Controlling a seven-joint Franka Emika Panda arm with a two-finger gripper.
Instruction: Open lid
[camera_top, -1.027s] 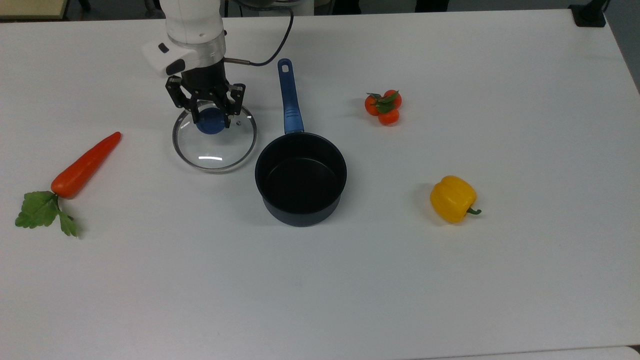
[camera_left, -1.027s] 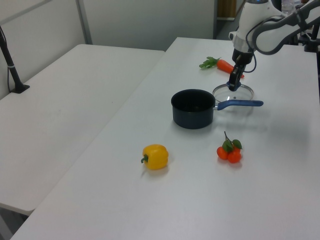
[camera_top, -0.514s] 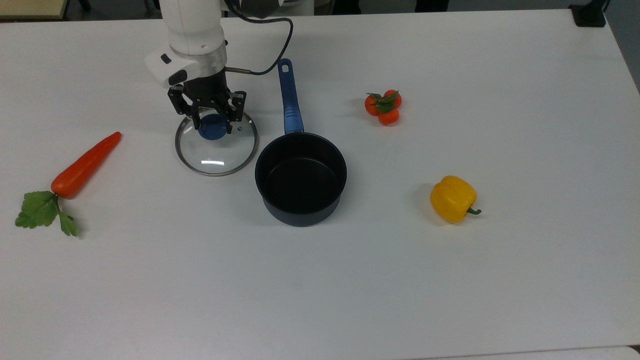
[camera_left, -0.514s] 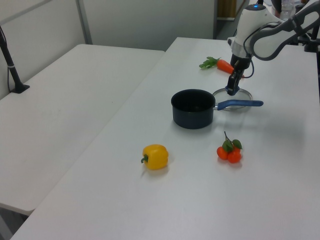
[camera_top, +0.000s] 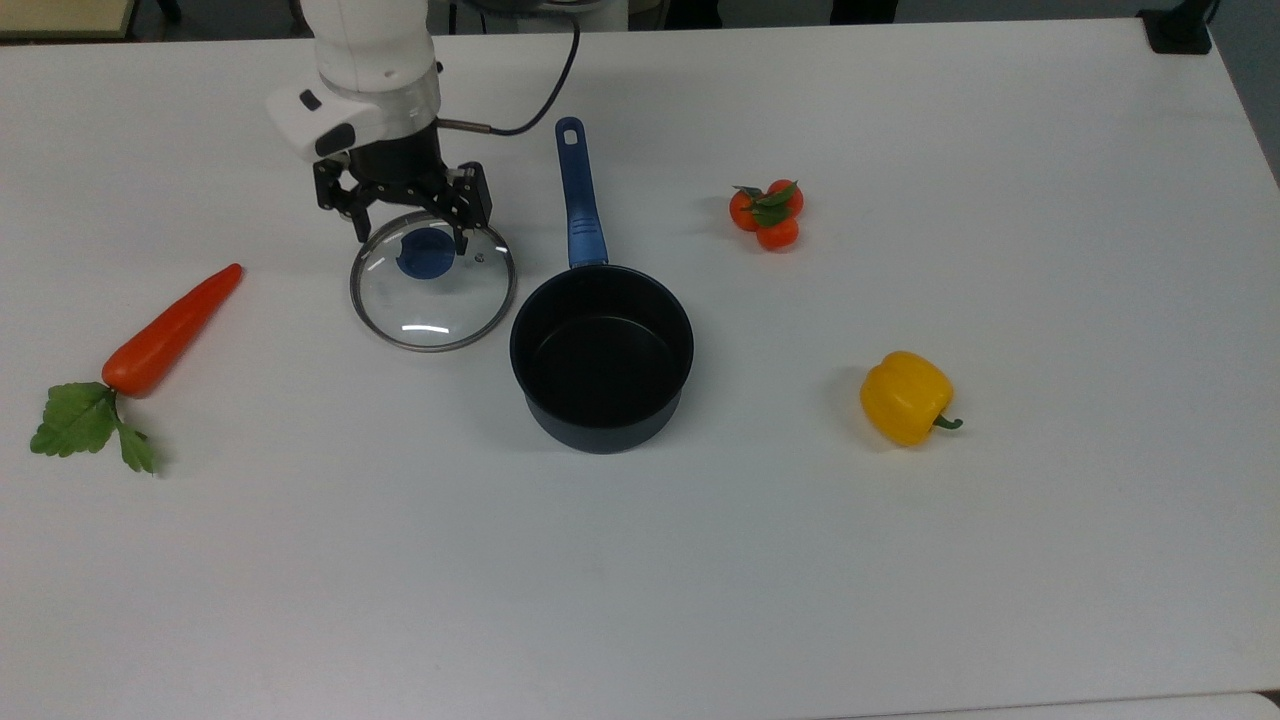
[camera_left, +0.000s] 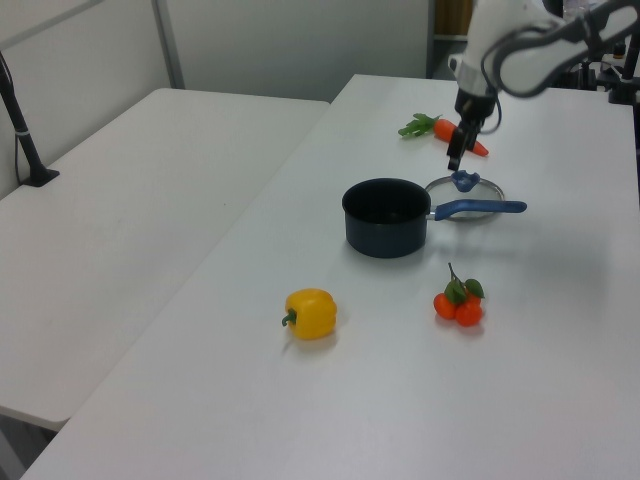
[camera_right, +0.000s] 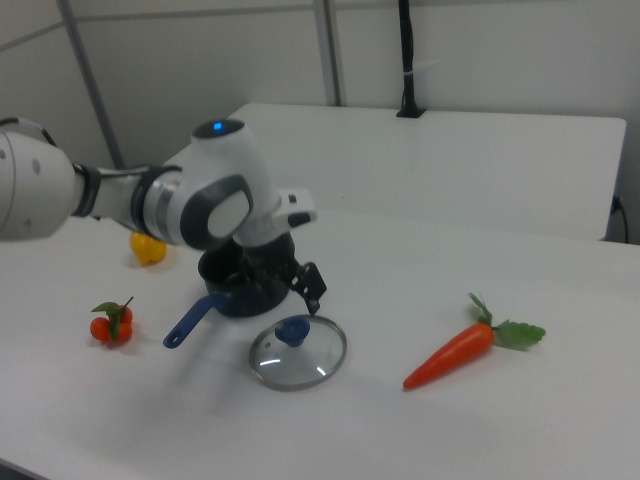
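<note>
The lid (camera_top: 432, 300), clear glass with a metal rim and a blue knob (camera_top: 425, 255), lies flat on the white table, just to the top view's left of the dark blue saucepan (camera_top: 602, 355). My gripper (camera_top: 412, 232) hangs open a little above the knob, its fingers spread wider than the knob and touching nothing. In the left view the gripper (camera_left: 455, 160) is clearly above the lid (camera_left: 465, 192). The right view has the lid (camera_right: 297, 355) in front of the saucepan (camera_right: 235, 292), with the gripper (camera_right: 290, 295) over the knob. The saucepan is uncovered and empty.
A toy carrot (camera_top: 170, 330) lies at the top view's left, a bunch of small tomatoes (camera_top: 767, 215) to the right of the pan's long blue handle (camera_top: 578, 195), and a yellow pepper (camera_top: 905, 397) further right. The white arm reaches in from the top view's upper edge.
The gripper was closed around the blue knob, then opened its fingers and rose straight up off it. The lid settled flat on the table beside the pan.
</note>
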